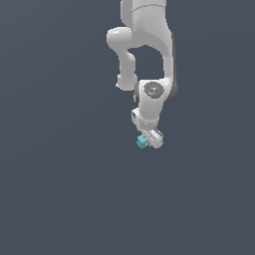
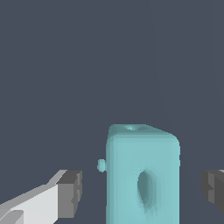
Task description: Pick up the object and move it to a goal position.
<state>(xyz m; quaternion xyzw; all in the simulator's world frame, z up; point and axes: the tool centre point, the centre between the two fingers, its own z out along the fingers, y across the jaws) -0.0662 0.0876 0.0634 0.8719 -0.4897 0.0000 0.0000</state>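
Note:
The object (image 2: 142, 175) is a small teal block with a dent in its facing side and a tiny nub on one edge. In the wrist view it stands between the two dark finger pads (image 2: 72, 192), with a visible gap on each side. My gripper (image 2: 142, 194) is open around it, touching neither side. In the exterior view the object (image 1: 142, 142) shows as a small teal piece at the tip of the white gripper (image 1: 149, 141), partly covered by the fingers. The arm hangs down from the top of that view.
A plain dark grey-blue surface (image 1: 60, 189) fills both views. No other objects, containers or edges show.

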